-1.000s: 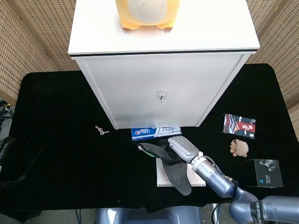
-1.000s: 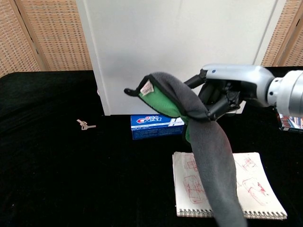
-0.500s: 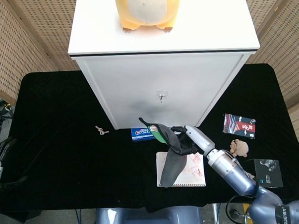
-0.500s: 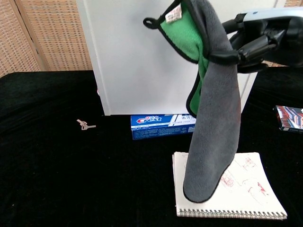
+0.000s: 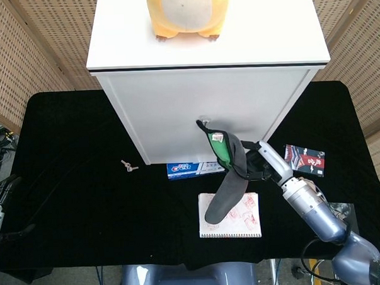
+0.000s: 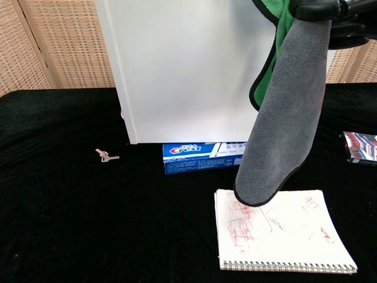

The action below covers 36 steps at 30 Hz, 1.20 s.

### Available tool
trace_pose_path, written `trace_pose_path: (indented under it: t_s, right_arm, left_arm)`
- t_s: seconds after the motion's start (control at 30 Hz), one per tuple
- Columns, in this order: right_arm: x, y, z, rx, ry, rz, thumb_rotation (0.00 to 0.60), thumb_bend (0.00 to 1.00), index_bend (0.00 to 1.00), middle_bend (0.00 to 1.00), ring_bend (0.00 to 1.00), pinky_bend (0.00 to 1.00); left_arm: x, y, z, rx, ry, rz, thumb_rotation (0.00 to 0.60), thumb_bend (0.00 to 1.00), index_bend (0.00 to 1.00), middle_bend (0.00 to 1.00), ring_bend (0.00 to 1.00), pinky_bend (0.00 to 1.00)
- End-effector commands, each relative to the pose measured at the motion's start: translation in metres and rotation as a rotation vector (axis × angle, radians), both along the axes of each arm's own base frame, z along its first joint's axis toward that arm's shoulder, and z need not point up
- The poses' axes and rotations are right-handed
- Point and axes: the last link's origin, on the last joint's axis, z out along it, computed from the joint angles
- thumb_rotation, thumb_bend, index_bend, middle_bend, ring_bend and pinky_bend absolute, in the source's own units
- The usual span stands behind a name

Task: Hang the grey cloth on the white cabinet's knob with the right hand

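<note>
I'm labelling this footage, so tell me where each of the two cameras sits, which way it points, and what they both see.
Head view: high up, angled steeply down over the black table and the white cabinet; it shows the right hand and forearm holding the grey cloth up near the knob, with the robot's base at the bottom edge.
Chest view: low, facing forward at the cabinet's front; only the right hand's fingers show, at the top right corner.
Shared: cabinet, cloth, toothpaste box, notebook, keys.

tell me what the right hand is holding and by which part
The right hand holds the grey cloth near its upper end, the rest hanging free below.
</note>
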Motion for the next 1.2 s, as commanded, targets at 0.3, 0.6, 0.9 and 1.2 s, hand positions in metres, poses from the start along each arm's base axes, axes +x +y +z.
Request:
trace_pose_path:
  t_s: [0.3, 0.6, 0.9, 1.2]
  right_arm:
    - [-0.01, 0.008, 0.002, 0.024, -0.003, -0.006, 0.6, 0.64, 0.8, 1.0, 0.98, 1.0]
    - [-0.018, 0.011, 0.002, 0.041, -0.007, -0.011, 0.6, 0.64, 0.8, 1.0, 0.98, 1.0]
    - [-0.022, 0.011, 0.001, 0.045, -0.007, -0.013, 0.6, 0.64, 0.8, 1.0, 0.98, 1.0]
    - [-0.021, 0.009, 0.0, 0.049, -0.001, -0.01, 0.6, 0.64, 0.8, 1.0, 0.98, 1.0]
  left_arm:
    - [0.001, -0.001, 0.0, 0.001, -0.001, -0.002, 0.6, 0.0, 0.0, 0.0, 0.0, 0.0]
    - [0.001, -0.001, 0.0, 0.0, 0.002, -0.002, 0.6, 0.0, 0.0, 0.0, 0.0, 0.0]
    - [0.001, -0.001, -0.001, -0.001, 0.006, -0.002, 0.6, 0.0, 0.0, 0.0, 0.0, 0.0]
    - [0.001, -0.001, -0.002, -0.001, 0.006, 0.0, 0.6, 0.0, 0.0, 0.0, 0.0, 0.0]
